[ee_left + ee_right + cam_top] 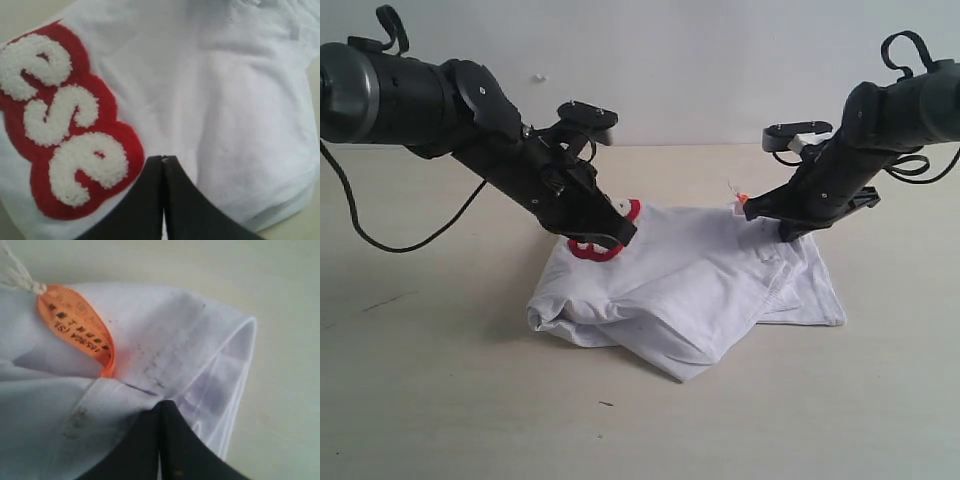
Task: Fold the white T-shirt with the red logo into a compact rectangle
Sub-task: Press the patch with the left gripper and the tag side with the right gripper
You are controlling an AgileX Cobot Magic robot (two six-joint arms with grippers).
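T-shirt [690, 285] lies in a loose, wrinkled heap at mid-tabletop [440, 400], not yet a rectangle. One thick fold bulges toward the near edge and a flatter layer spreads to the right. We judge the folding to be somewhere in its early-to-middle stage.

Left arm [520, 160] hovers above the shirt, in from its edges, just beside the logo [70, 130]. Left jaws are pressed together with no gap showing, tips over the cloth next to the red outline. No cloth is pinched between them.

Right arm [840, 170] reaches down to the far right edge, at the collar near the orange neck tag [85, 330]. Right jaws are likewise closed tight, tips meeting at a doubled hem. They have no pinch on the cloth.

Placement: only the right arm is at the cloth's edge, while the left hovers over the shirt. With a grip from both, the cloth between them would be taut and could travel as one straight line instead of bunching.

Risk, as we judge it: thin cotton may slip from the jaws, and the near bulge could drag and skew any fold.
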